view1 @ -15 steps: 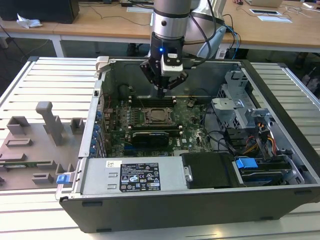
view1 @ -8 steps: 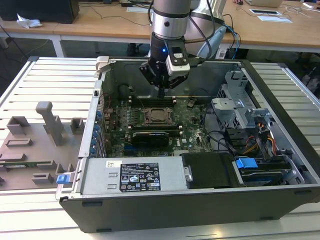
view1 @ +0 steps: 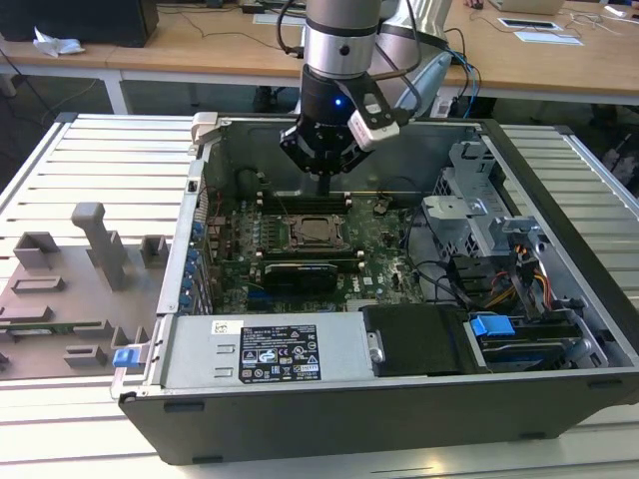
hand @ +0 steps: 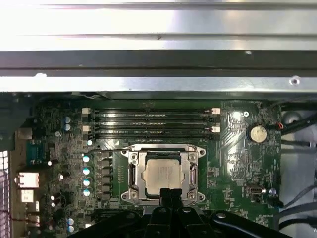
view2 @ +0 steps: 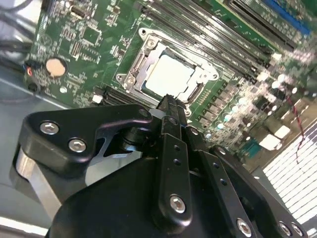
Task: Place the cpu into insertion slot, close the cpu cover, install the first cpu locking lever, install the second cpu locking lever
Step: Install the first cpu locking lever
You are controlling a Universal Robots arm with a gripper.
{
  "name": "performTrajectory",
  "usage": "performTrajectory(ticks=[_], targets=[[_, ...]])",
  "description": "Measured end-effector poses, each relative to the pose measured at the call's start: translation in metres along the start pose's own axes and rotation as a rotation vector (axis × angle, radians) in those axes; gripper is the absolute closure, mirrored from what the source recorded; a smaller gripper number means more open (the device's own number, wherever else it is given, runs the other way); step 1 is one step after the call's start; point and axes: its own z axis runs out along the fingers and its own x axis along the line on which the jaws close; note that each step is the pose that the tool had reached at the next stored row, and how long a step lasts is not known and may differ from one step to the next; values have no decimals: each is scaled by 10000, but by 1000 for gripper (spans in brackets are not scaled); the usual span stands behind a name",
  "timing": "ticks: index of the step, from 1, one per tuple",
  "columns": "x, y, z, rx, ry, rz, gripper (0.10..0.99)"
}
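The cpu (view1: 318, 233) (view2: 168, 74) (hand: 161, 173), a silver-grey square, lies flat in the insertion slot (hand: 130, 194) on the green motherboard (view1: 384, 249). The cpu cover (view2: 132, 67) (hand: 134, 173), a silvery frame, lies down around the chip. A thin wire lever sticks up and out from one corner of the frame; I cannot tell whether the other is latched. My gripper (view1: 324, 186) (view2: 170, 105) (hand: 171, 194) hangs shut a little above the edge of the socket, with nothing between its fingers. In both wrist views its black fingers cover one edge of the cover.
Long black memory slots (hand: 153, 121) run beside the socket, a coin battery (hand: 257, 133) lies further along. The open case has a tall back wall (view1: 300, 140), a drive cage (view1: 479, 220) and cables on the exterior view's right. A grey fixture tray (view1: 70, 289) sits outside.
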Motion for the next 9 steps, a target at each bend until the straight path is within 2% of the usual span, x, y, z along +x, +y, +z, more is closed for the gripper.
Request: performTrajectory(ticks=[5, 9], targets=[[3, 0, 0, -4, -4, -160, 980], [88, 3, 2, -4, -3, -158, 980]])
